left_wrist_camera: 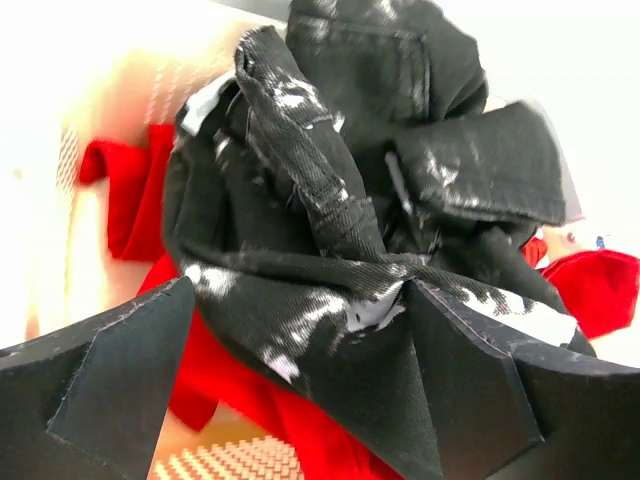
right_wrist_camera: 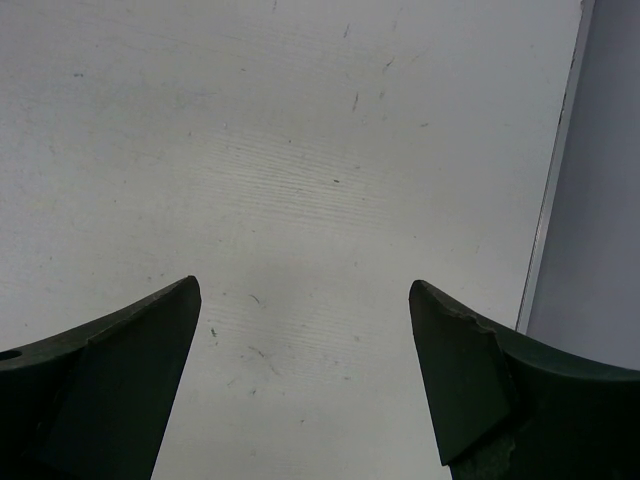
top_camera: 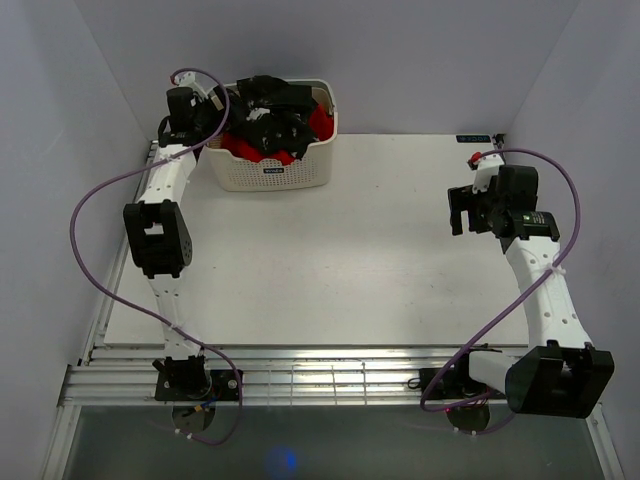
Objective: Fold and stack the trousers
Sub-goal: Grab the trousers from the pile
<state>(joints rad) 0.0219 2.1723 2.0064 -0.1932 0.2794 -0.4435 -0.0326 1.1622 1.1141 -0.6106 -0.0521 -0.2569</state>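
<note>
L pincer (left_wrist_camera: pixel 300 300) stood wide open, holding nothing. Its two dark fingers (left_wrist_camera: pixel 110 380) sat low in the wrist view w/ the trousers (left_wrist_camera: pixel 330 170) bunched right in front of the gap; couldn't tell if the tips touched the cloth. Trousers were a crumpled black heap w/ white speckles, piled on a red garment (left_wrist_camera: pixel 125 200) inside the white basket (top_camera: pixel 268 172). In the top view the basket sat at upper left of the frame, on the counter (top_camera: pixel 340 270), w/ the L arm (top_camera: pixel 165 190) reaching up to it. R pincer (right_wrist_camera: pixel 305 290) was also wide open & empty, over bare counter at centre right of the top view, well apart from the basket. Counter edge & a grey wall (right_wrist_camera: pixel 600 200) showed at right of its wrist view.
</note>
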